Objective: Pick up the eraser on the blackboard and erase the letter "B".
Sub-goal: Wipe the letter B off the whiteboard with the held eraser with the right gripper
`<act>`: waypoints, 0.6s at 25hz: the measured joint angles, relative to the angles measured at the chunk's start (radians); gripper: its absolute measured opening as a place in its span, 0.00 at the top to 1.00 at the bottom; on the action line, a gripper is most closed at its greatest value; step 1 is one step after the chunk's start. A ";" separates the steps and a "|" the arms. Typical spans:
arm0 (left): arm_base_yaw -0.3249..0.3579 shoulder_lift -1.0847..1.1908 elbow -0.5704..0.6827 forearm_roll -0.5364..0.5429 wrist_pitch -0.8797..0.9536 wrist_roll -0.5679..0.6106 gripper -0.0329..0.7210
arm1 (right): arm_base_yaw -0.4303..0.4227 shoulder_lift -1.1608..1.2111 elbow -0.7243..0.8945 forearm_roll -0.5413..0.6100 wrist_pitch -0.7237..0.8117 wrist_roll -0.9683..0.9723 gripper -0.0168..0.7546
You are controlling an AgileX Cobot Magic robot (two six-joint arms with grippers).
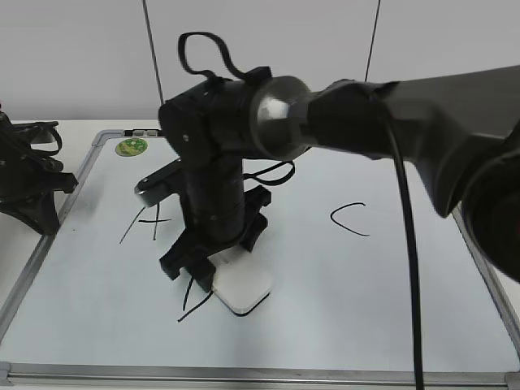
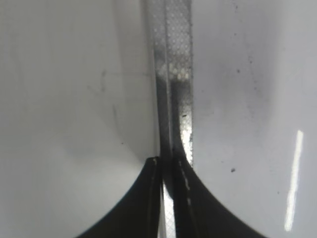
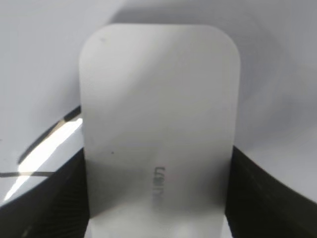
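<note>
The right end effector reaches down onto the blackboard, its two fingers pressed against the long sides of the white eraser, which lies flat on the board over what little shows of the letter "B". The left end effector sits at the board's left frame, fingers together

The right gripper reaches down over the blackboard, its jaws closed on the eraser — black strokes of the letter "B" show just left.
</note>
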 joint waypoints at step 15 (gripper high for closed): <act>0.000 0.000 0.000 0.000 -0.002 0.000 0.94 | 0.178 0.009 -0.008 -0.010 0.017 -0.011 0.27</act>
